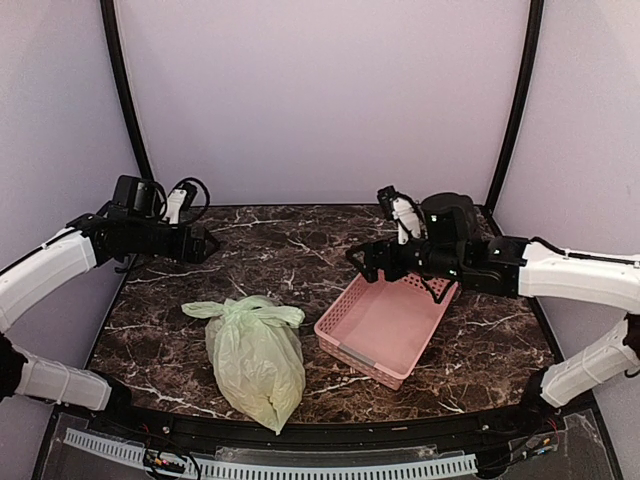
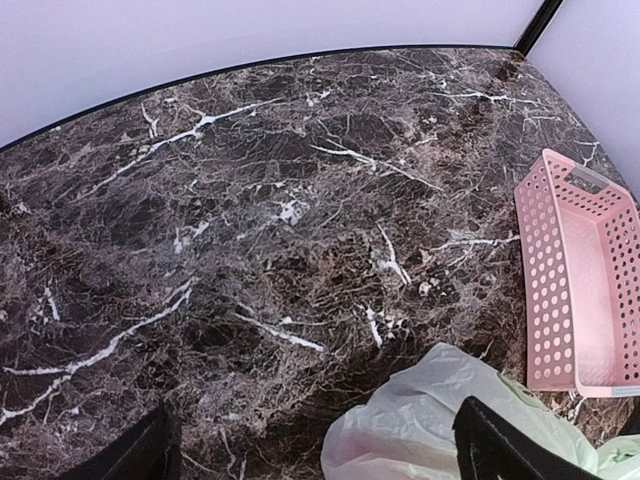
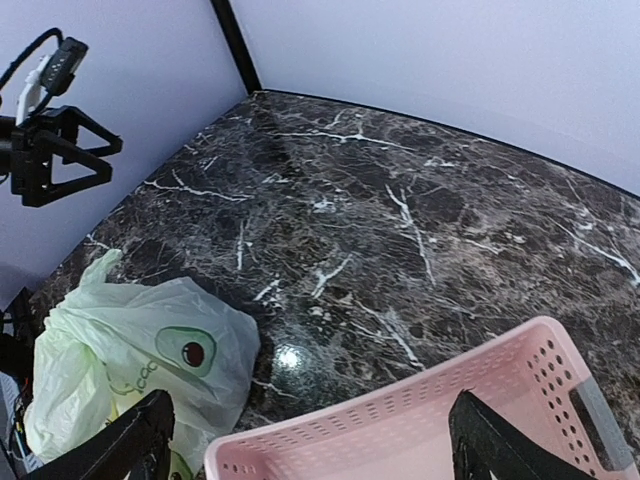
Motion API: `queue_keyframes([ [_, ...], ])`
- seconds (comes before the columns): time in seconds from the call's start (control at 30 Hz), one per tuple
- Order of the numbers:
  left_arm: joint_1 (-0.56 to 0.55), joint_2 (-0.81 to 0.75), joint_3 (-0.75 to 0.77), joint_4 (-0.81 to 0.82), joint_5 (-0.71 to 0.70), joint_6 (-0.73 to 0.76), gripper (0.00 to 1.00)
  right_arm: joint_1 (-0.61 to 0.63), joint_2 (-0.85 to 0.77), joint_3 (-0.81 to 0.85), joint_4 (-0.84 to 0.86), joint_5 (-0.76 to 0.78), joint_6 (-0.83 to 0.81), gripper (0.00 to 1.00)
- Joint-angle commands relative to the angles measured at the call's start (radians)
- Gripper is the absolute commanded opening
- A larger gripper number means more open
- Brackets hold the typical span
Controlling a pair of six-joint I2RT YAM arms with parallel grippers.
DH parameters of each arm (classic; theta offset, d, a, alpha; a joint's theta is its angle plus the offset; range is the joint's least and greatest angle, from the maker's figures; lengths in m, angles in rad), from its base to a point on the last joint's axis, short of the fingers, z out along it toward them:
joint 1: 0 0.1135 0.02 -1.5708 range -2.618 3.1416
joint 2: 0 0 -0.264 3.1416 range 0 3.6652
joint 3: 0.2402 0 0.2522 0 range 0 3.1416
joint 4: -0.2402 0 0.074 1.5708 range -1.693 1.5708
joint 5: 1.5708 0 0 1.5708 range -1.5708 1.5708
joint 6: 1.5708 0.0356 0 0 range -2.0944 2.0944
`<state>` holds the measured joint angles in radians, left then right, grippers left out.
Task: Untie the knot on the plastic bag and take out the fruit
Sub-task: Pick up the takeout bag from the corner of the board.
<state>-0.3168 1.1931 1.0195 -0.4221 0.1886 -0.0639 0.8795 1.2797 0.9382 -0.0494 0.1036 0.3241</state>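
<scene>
The pale green plastic bag (image 1: 256,362) lies tied shut on the dark marble table near the front edge. Its knot (image 1: 248,312) sits at the far end, with handle ends sticking out left and right. The fruit is hidden inside the bag. My left gripper (image 1: 205,243) hovers open behind and to the left of the bag, holding nothing. In the left wrist view the bag (image 2: 425,420) shows by the right fingertip (image 2: 495,450). My right gripper (image 1: 362,262) is open and empty over the far corner of the pink basket (image 1: 385,325). The right wrist view shows the bag (image 3: 140,350) at lower left.
The pink slotted basket (image 3: 420,430) stands empty right of the bag, also in the left wrist view as the basket (image 2: 580,290). Dark marble table (image 1: 300,250) stretches behind both. Pale walls and black corner posts (image 1: 125,90) enclose the space.
</scene>
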Motion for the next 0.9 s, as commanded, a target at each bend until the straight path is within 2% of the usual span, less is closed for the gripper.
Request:
queue_keyframes([
  [0.0, 0.005, -0.047, -0.082, 0.068, 0.003, 0.018, 0.94, 0.094, 0.111, 0.138, -0.004, 0.004, 0.005, 0.93],
  [0.2, 0.005, -0.090, -0.106, 0.059, -0.013, 0.057, 0.94, 0.196, 0.329, 0.321, -0.007, -0.066, -0.016, 0.93],
  [0.43, 0.005, -0.134, -0.116, 0.057, -0.005, 0.058, 0.94, 0.235, 0.521, 0.515, -0.034, -0.221, -0.063, 0.94],
  [0.87, 0.005, -0.151, -0.124, 0.060, -0.009, 0.058, 0.94, 0.214, 0.789, 0.868, -0.316, -0.513, -0.235, 0.94],
])
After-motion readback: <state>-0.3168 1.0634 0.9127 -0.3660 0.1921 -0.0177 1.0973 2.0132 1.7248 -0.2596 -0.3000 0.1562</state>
